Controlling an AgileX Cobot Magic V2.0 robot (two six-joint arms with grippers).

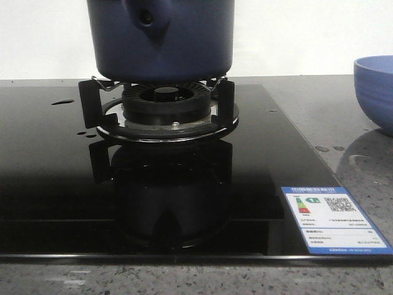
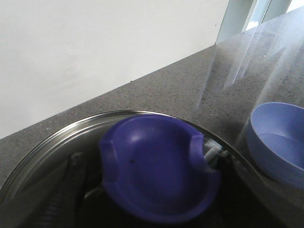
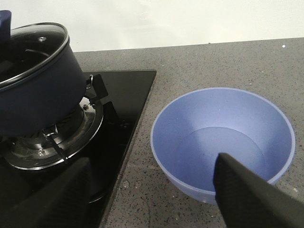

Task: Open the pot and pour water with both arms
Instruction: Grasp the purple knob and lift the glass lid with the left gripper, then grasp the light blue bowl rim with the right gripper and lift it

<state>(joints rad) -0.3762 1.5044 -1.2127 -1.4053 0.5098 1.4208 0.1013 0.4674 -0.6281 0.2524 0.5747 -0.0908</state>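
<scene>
The dark navy pot [image 1: 184, 43] stands on the gas burner [image 1: 164, 104], its handle stub with the round hole [image 1: 146, 18] facing the front camera. It also shows in the right wrist view [image 3: 33, 95], with its glass lid [image 3: 28, 52] on. In the left wrist view the lid's blue knob [image 2: 156, 166] sits blurred and close between my left gripper's fingers [image 2: 64, 194]; both fingers show, one on each side of it. My right gripper [image 3: 156, 204] is open and empty over the counter between the stove and the bowl. Water shows as drops on the cooktop [image 1: 61, 102].
A lighter blue bowl [image 3: 223, 137] stands on the grey counter right of the black glass cooktop [image 1: 55, 184]; it also shows in the front view [image 1: 376, 92] and the left wrist view [image 2: 280, 142]. More drops lie on the counter [image 1: 328, 148]. A white wall is behind.
</scene>
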